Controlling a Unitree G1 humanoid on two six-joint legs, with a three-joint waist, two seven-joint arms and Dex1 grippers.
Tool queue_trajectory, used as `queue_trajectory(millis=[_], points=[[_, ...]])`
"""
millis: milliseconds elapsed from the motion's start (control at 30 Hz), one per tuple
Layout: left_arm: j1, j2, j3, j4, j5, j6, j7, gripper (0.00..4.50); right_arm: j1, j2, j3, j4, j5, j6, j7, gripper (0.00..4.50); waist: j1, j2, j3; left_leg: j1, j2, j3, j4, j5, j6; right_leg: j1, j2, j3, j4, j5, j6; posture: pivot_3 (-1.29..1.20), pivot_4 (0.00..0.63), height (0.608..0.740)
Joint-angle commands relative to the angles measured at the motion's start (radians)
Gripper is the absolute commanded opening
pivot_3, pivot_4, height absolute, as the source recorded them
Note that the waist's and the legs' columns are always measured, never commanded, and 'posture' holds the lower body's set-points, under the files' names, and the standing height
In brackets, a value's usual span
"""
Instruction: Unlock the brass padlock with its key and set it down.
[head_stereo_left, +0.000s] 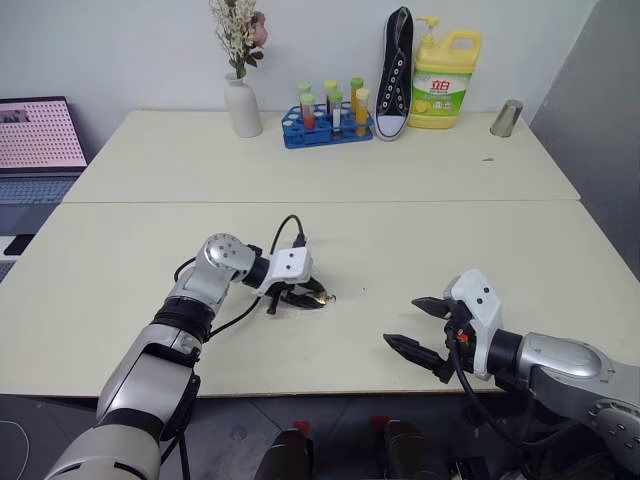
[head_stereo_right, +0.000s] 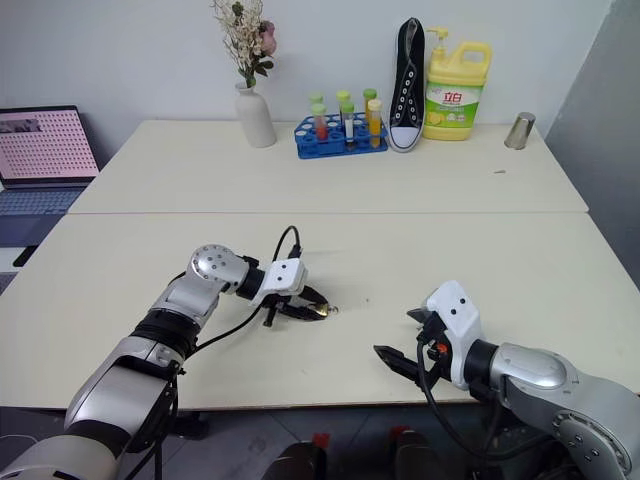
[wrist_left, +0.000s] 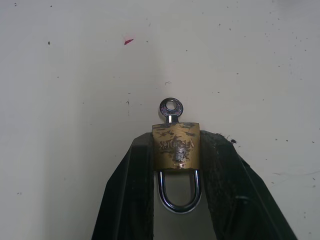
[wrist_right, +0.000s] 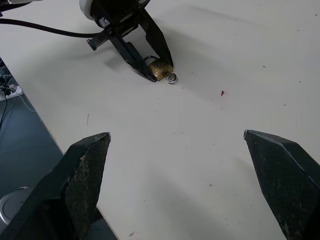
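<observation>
The brass padlock (wrist_left: 176, 145) lies on the pale table (head_stereo_left: 450, 240) near its middle, its silver shackle turned towards my left wrist. A small silver key (wrist_left: 171, 107) sticks out of the lock's other end, round head showing. My left gripper (wrist_left: 176, 137) is low over the table and shut on the padlock, one black finger pressed against each side of the brass body. The right wrist view shows the same padlock (wrist_right: 160, 70) and key (wrist_right: 171, 77) between those fingers. My right gripper (head_stereo_left: 404, 322) hovers open near the front edge, to the right of the lock, holding nothing.
Along the far edge stand a white vase of dried flowers (head_stereo_left: 241, 105), a blue rack of tubes (head_stereo_left: 328, 122), a black sneaker (head_stereo_left: 396, 70), a yellow detergent bottle (head_stereo_left: 444, 82) and a metal cup (head_stereo_left: 507, 118). A laptop (head_stereo_left: 38, 140) sits off the table's left.
</observation>
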Motion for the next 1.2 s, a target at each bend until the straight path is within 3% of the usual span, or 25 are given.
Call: queue_trajectory(millis=[33, 267, 400, 467, 633, 833, 1200], points=[[0.025, 0.011, 0.007, 0.008, 0.035, 0.006, 0.077, 0.95, -0.002, -0.009, -0.018, -0.034, -0.011, -0.031, 0.006, 4.5, 0.0, 0.0, 0.0, 0.001, 0.0, 0.0, 0.0, 0.0, 0.0, 0.001, 0.0, 0.0, 0.0, 0.0, 0.0, 0.0, 0.15, 0.74], [0.179, 0.002, 0.151, -0.322, -0.132, -0.146, 0.171, 0.95, -0.013, -0.018, 0.064, 0.004, -0.18, -0.2, 0.104, 4.5, -0.002, 0.0, 0.0, -0.002, 0.001, -0.003, 0.0, 0.0, 0.0, -0.003, 0.0, 0.001, 0.0, 0.0, 0.0, 0.0, 0.15, 0.74], [0.316, 0.007, 0.212, -0.453, -0.092, -0.386, 0.328, 0.95, -0.037, 0.013, 0.117, 0.068, -0.255, -0.319, 0.185, 4.5, 0.0, 0.0, 0.0, -0.003, 0.001, -0.004, 0.0, 0.0, -0.001, -0.004, -0.001, 0.001, -0.001, 0.0, 0.0, 0.0, 0.15, 0.74], [0.372, 0.017, 0.232, -0.481, -0.03, -0.556, 0.407, 0.95, -0.063, 0.025, 0.122, 0.099, -0.204, -0.295, 0.233, 4.5, -0.001, 0.0, 0.0, -0.002, 0.001, -0.003, -0.001, 0.0, 0.0, -0.004, -0.001, 0.003, -0.001, 0.0, 0.0, 0.0, 0.15, 0.74], [0.419, 0.044, 0.226, -0.474, 0.094, -0.793, 0.531, 0.95, -0.108, 0.065, 0.109, 0.144, -0.112, -0.246, 0.275, 4.5, 0.006, 0.0, 0.0, -0.002, 0.0, -0.003, -0.001, 0.0, 0.0, -0.003, -0.001, 0.002, -0.001, 0.0, 0.0, 0.0, 0.15, 0.74], [0.462, 0.068, 0.238, -0.491, 0.197, -0.859, 0.671, 0.95, -0.226, 0.122, 0.188, 0.253, -0.114, -0.2, 0.316, 4.5, 0.004, 0.0, 0.0, -0.002, 0.0, -0.002, -0.001, 0.0, 0.0, -0.003, -0.001, 0.002, -0.001, 0.0, 0.0, 0.0, 0.15, 0.74], [0.453, 0.104, 0.183, -0.491, 0.246, -0.833, 0.771, 0.95, -0.364, 0.223, 0.258, 0.377, -0.163, -0.12, 0.287, 4.5, 0.001, 0.0, 0.0, -0.002, 0.0, -0.003, -0.002, 0.0, 0.0, -0.004, -0.001, 0.001, -0.001, 0.0, 0.0, 0.0, 0.15, 0.74]])
